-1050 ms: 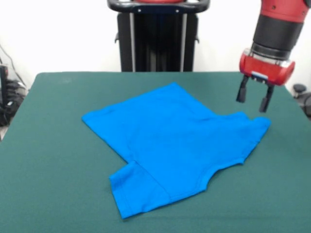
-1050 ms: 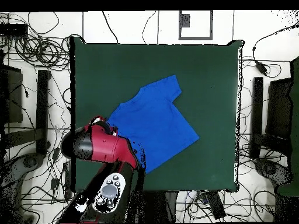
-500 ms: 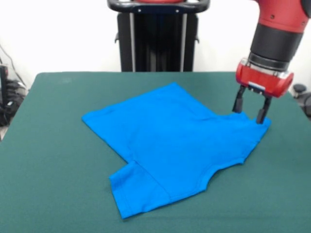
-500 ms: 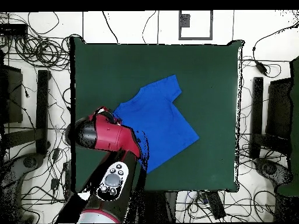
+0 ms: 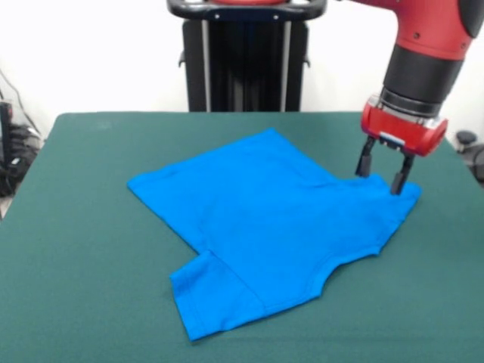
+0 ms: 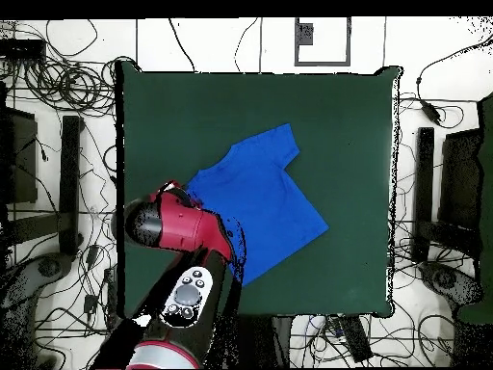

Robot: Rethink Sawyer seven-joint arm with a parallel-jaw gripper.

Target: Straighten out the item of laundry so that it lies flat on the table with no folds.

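The large rectangular table with the dark green felt-like top (image 5: 76,249) bears the plain bright blue short-sleeved T-shirt (image 5: 265,219) near its middle, one sleeve nearest the camera, the other under the arm. The red and black gripper (image 5: 380,174) is seen with jaws released, tips hovering above that far sleeve's edge. A good pinch would be made by catching only the sleeve's upper layer near its hem, then drawing it outward, away from the shirt's body. No brand, label or writing can be read.
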